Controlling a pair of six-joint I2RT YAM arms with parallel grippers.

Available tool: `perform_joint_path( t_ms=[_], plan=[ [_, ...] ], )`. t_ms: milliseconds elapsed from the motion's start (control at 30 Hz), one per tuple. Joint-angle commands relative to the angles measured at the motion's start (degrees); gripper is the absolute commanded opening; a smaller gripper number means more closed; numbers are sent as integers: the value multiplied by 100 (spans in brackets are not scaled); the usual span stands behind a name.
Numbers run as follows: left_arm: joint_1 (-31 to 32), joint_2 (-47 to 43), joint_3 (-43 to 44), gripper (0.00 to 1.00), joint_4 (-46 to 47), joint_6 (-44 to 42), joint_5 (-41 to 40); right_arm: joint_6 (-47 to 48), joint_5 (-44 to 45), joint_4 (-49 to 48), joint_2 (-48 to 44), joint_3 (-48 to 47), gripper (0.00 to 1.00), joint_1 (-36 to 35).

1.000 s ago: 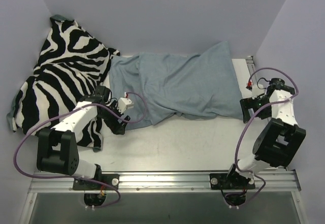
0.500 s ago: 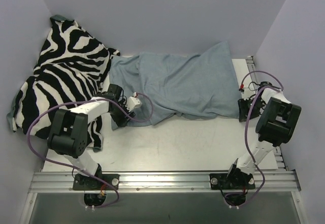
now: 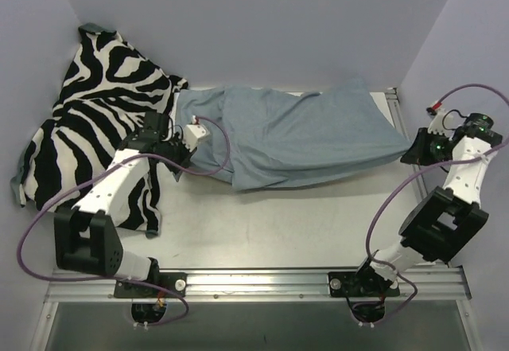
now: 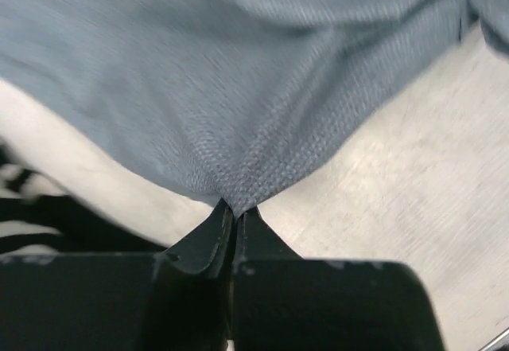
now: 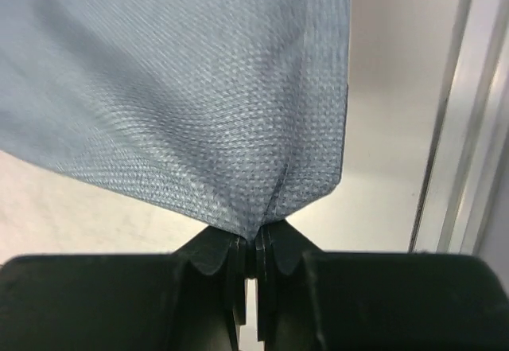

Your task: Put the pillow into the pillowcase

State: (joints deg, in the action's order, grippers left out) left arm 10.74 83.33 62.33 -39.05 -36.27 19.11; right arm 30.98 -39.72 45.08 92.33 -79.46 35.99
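My left end effector (image 4: 232, 208) is clamped on a thin pinch of the pillowcase (image 3: 294, 132) at the end just beside the zebra-print cloth (image 3: 95, 120). My right end effector (image 5: 256, 239) is clamped likewise on the end farthest from that cloth. I hold so little fabric that a hard pull apart could slip it free. I may also be pinching both layers, which would keep the mouth shut. The case lies stretched over the counter (image 3: 278, 224), plain grey-blue, finely woven, creased toward each pinch. I cannot see the pillow.
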Motion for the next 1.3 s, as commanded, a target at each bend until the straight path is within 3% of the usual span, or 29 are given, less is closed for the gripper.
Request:
perform_joint_path(
  t_ms=[0,200,300,400,467,533,600,667,733,767,833,900,1067,1100,1167,1200,1233,1267],
  plan=[
    [-194,-720,841,0,-112,541,479,-293,-1106,853,-820,-745,0,407],
    [-897,-1511,2035,0,660,2158,550,-1585,-2160,862,-1384,-2376,0,1085],
    [-1039,-2004,2415,0,986,2537,383,-2375,-2670,801,-1472,-3395,0,1909],
    [-1215,-2452,2802,0,1320,2643,155,-3596,-3400,162,-1525,-3944,0,2894],
    [-1206,-2637,3004,0,1548,2634,-55,-4700,-3568,-1085,-1744,-3771,0,3394],
    [-1206,-2629,3119,0,1672,2625,-293,-4865,-3455,-1721,-1876,-3525,0,3476],
    [-1215,-2550,3172,0,1830,2547,-478,-5004,-3209,-2237,-2104,-3148,0,3293],
    [-1215,-2418,2971,0,2084,2414,-444,-4691,-2648,-2180,-2246,-2760,0,2566],
    [-1206,-2112,2839,0,2226,2414,-374,-3673,-1815,-1495,-2246,-2515,0,1828],
    [-1206,-1980,2786,0,2278,2432,-356,-3461,-1010,-1406,-2229,-2356,0,1015],
    [-1180,-1567,2593,0,2610,2502,-286,-2986,-267,-1414,-2141,-2031,0,264],
    [-1119,-1033,2373,0,2945,2415,-390,-2713,928,-1676,-1817,-1627,0,-631],
    [-679,611,2827,0,3307,2028,-926,-2299,3082,-2468,-248,-1702,0,-1611],
    [-670,1345,3438,1,3011,1932,-1023,-2220,3807,-2373,80,-2209,9,-1813],
    [-670,2227,4730,27,2038,1887,-1505,-1921,4488,-1892,1117,-3019,42,-1990],
    [-687,2919,5920,60,1110,1965,-1620,-1903,4656,-1349,1346,-3588,85,-2008],
    [-696,3195,6410,69,649,2001,-1795,-1859,4649,-1118,1566,-3742,96,-2017],
    [-714,3398,6763,75,287,2053,-1867,-1798,4623,-828,1542,-3778,100,-2017]
  ],
)
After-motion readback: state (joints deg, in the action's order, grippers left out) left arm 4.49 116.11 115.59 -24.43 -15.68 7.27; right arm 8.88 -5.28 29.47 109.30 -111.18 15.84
